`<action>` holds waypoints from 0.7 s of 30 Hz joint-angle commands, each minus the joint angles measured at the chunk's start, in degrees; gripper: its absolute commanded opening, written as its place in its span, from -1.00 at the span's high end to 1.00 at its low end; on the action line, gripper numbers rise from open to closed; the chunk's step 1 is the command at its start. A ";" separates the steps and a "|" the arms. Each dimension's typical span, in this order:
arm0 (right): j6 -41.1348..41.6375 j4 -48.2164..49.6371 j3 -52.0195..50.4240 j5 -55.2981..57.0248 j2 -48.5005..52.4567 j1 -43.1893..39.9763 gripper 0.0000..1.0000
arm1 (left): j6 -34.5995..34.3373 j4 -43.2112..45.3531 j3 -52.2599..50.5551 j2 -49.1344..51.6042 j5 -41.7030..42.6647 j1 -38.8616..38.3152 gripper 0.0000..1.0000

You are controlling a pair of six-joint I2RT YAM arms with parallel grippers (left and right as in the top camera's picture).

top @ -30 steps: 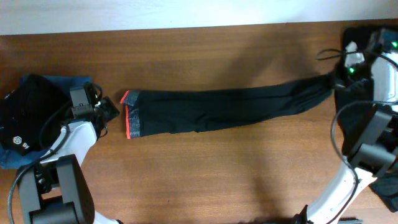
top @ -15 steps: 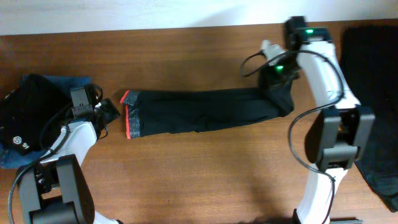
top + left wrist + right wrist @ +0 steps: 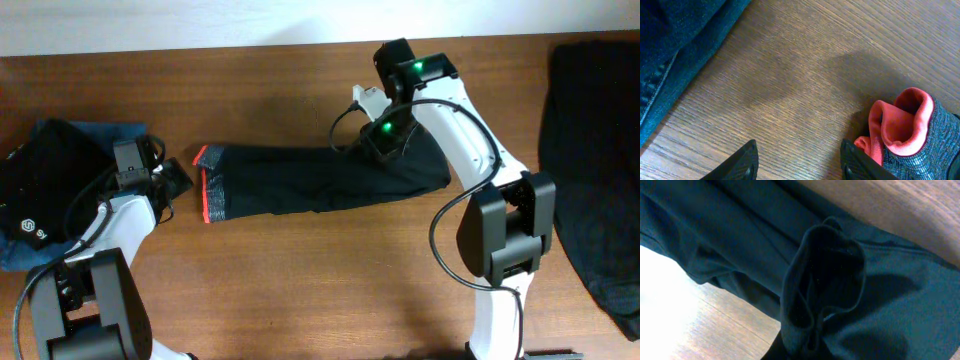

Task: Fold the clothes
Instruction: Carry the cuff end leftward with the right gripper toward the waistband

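The right gripper [image 3: 384,138] pinches the trousers [image 3: 290,180] at the folded-back leg end, its jaws buried in black cloth. On the left gripper [image 3: 799,164] only the jaw tips show, spread beside the waistband [image 3: 905,125].

Right pincer [image 3: 385,138] tips buried in trousers [image 3: 740,240], jeans [image 3: 670,40] cut by left edge, dark garment [image 3: 590,150] cropped at right

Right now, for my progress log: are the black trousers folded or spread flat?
Partly folded: the right tool holds the leg end doubled back over the trousers, while the waistband is rumpled and curls up.
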 commanded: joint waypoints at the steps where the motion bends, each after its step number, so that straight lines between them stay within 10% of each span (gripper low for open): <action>1: 0.63 0.17 -1.64 0.72 0.00 1.07 0.88 | 0.72 -0.07 0.85 0.48 0.44 0.31 -0.04; 10: 0.11 -0.72 -2.86 0.72 0.00 0.96 -0.23 | 0.70 -0.07 0.85 0.48 0.46 0.31 -0.05; 21: 0.24 -0.11 -2.89 2.05 0.00 -1.33 -0.29 | 0.70 -0.09 0.85 0.48 7.23 0.28 -0.17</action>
